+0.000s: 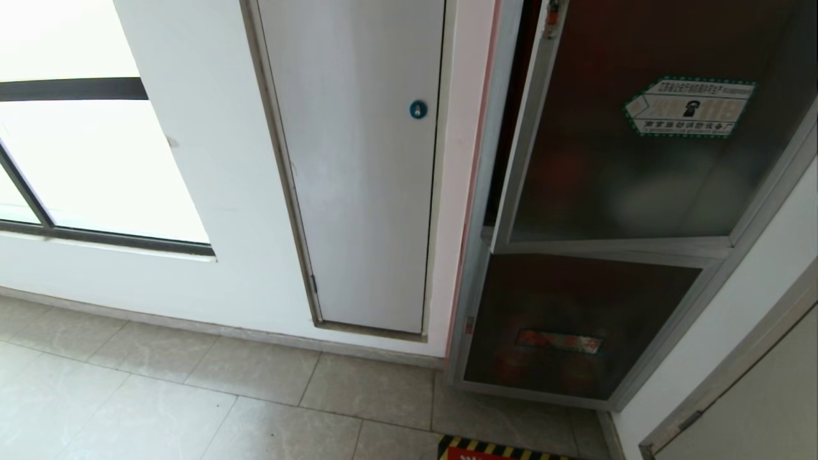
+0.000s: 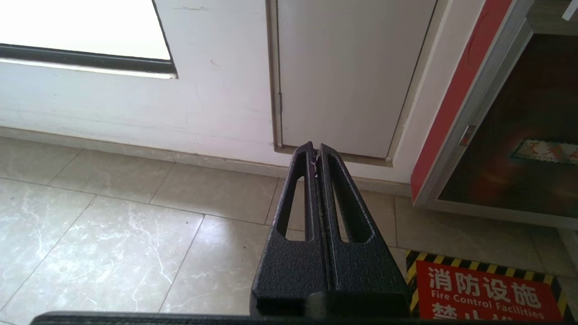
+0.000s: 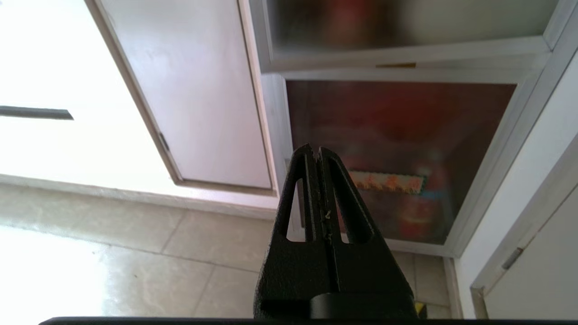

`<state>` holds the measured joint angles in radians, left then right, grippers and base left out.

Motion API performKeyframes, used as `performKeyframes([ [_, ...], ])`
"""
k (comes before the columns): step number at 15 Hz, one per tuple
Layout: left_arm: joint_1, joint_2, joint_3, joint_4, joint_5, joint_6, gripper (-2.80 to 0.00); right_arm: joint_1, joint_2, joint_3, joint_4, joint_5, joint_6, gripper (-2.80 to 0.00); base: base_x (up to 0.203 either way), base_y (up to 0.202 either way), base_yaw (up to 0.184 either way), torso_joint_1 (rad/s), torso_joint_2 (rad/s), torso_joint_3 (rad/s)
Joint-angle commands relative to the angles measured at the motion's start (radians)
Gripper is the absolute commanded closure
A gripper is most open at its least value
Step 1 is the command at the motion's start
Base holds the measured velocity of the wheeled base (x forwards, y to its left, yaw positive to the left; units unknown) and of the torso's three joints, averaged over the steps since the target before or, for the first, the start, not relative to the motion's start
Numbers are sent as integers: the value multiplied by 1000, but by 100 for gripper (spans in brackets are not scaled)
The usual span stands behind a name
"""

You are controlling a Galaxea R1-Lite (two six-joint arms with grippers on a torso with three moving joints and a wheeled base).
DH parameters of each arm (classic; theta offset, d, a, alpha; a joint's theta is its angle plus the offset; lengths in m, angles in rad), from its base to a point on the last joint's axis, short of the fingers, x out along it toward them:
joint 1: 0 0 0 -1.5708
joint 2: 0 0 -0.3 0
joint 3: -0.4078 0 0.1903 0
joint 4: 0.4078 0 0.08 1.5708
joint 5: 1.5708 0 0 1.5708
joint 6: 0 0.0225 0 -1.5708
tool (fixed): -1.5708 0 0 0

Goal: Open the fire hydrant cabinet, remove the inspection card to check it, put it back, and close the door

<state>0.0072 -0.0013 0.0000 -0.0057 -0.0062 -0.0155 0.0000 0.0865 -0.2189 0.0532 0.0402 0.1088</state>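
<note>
The fire hydrant cabinet (image 1: 476, 255) stands in the wall at the right in the head view, its silver frame around dark glass. Its door (image 1: 639, 179), with the green-bordered white sticker (image 1: 690, 107), stands slightly ajar, with a dark gap along its left edge. A small red latch (image 1: 553, 13) sits at the door's top left. The inspection card is hidden. Neither arm shows in the head view. My left gripper (image 2: 315, 151) is shut and empty, low over the floor tiles. My right gripper (image 3: 314, 152) is shut and empty, pointing at the cabinet's lower glass panel (image 3: 397, 135).
A plain white panel (image 1: 364, 191) with a blue round lock (image 1: 418, 109) sits left of the cabinet. The lower dark panel (image 1: 575, 306) bears a red label (image 1: 559, 340). A red floor sign (image 2: 487, 293) with yellow-black stripes lies before the cabinet. A window (image 1: 77, 160) is at the left.
</note>
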Motion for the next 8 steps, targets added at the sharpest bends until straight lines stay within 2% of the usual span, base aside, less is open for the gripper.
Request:
performKeyframes([
  [1, 0, 1, 0, 0, 0, -1, 0, 0, -86, 121, -20, -5, -20, 0, 0, 0, 0, 0, 0, 0],
  [4, 0, 1, 0, 0, 0, 0, 0, 0, -86, 219, -102, -48, -57, 0, 0, 0, 0, 0, 0, 0],
  [6, 0, 1, 0, 0, 0, 0, 0, 0, -87, 216, -41, -72, -84, 0, 0, 0, 0, 0, 0, 0],
  [8, 0, 1, 0, 0, 0, -1, 0, 0, -87, 217, -56, -72, -80, 0, 0, 0, 0, 0, 0, 0],
])
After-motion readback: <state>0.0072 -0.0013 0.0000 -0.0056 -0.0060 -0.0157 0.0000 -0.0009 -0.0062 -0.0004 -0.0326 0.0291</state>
